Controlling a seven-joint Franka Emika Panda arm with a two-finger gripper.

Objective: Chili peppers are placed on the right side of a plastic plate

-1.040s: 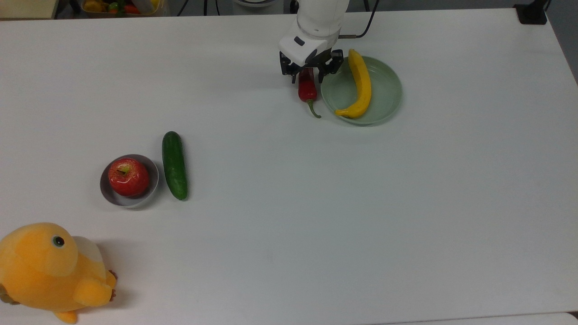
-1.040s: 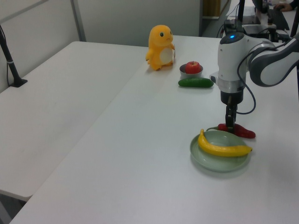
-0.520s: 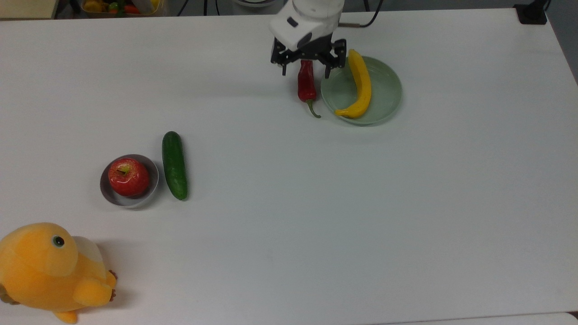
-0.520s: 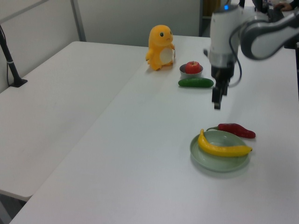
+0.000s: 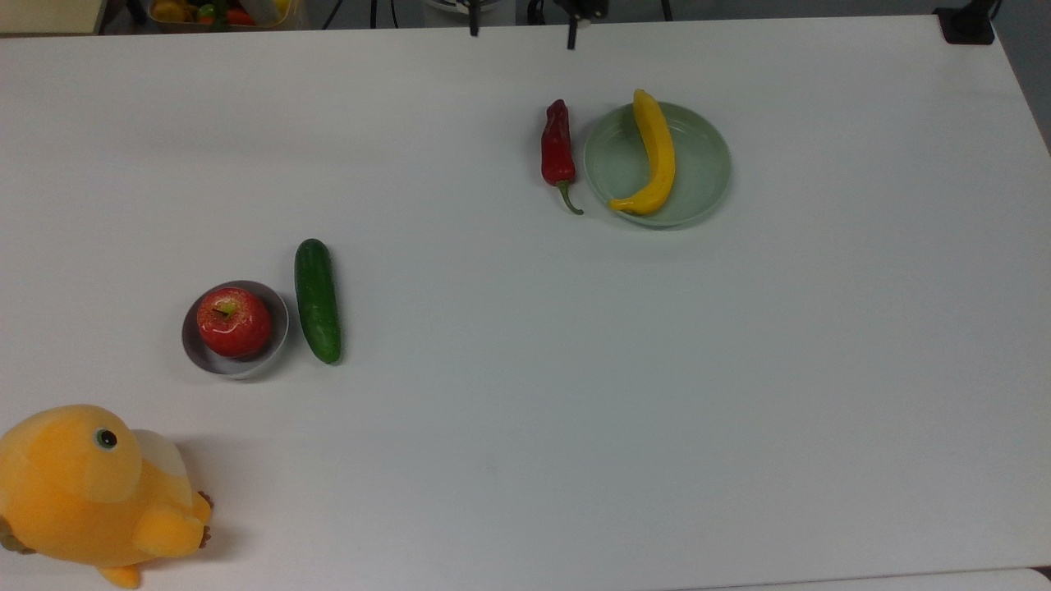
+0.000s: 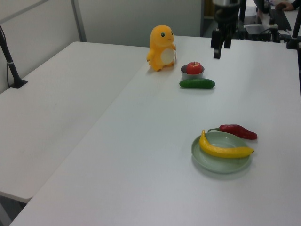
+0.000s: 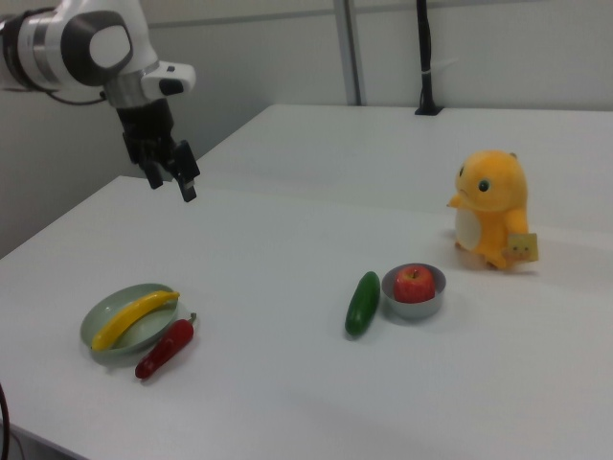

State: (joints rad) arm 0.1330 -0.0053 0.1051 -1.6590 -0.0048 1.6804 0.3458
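chili [image 5: 557,150] lies just beside the plate's [image 5: 700,176] left rim.

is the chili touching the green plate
Cannot tell. In the top view the chili lies along the plate rim's left with barely any table visible between; the right view shows them side by side too.

I see the end effector [image 7: 171,180] raised high above the worktop [image 5: 657,394], fingers spread, with open air beneath it. The chili pepper [image 5: 557,153] lies just beside the plastic plate [image 5: 698,176], on the top view's left, so no gap there lets a finger pass. A banana [image 5: 654,156] lies across the plate. The other rim side faces bare worktop. Well apart, the cucumber [image 5: 317,300] sits close against the grey bowl [image 5: 279,336] holding an apple [image 5: 234,322]; a plush toy [image 5: 90,492] blocks one corner. The wide middle lies open.
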